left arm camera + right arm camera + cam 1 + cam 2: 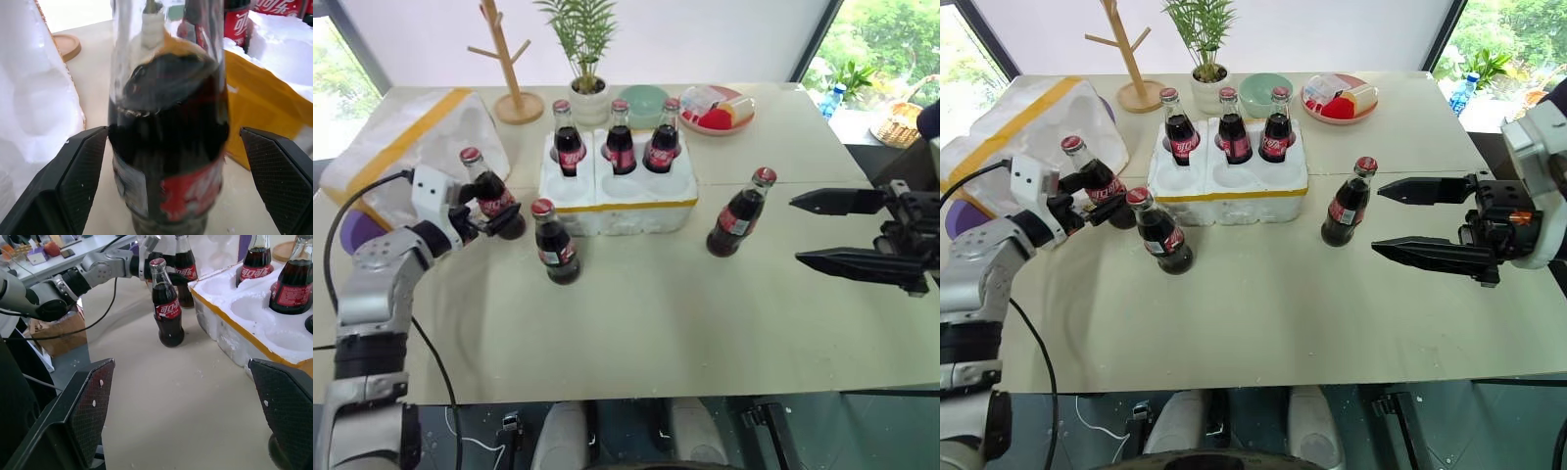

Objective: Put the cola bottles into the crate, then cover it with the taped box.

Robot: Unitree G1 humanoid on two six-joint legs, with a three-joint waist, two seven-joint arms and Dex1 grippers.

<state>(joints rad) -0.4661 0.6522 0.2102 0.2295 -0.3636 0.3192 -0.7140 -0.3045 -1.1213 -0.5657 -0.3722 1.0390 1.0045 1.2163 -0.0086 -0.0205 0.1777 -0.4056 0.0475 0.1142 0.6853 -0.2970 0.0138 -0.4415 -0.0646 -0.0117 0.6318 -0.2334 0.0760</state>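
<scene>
Left eye view: my left claw (499, 217) straddles a cola bottle (489, 193) near the worktop's left edge, fingers spread, beside the crate (617, 201); my right claw (822, 230) gapes empty.

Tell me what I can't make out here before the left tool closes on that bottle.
- Leftmost bottle: part of its body is hidden behind the left tool in the head views; its cap is cut off in the left wrist view.
- Taped box: no shipping label is visible.
- Basket: the frame edge crops it.
</scene>
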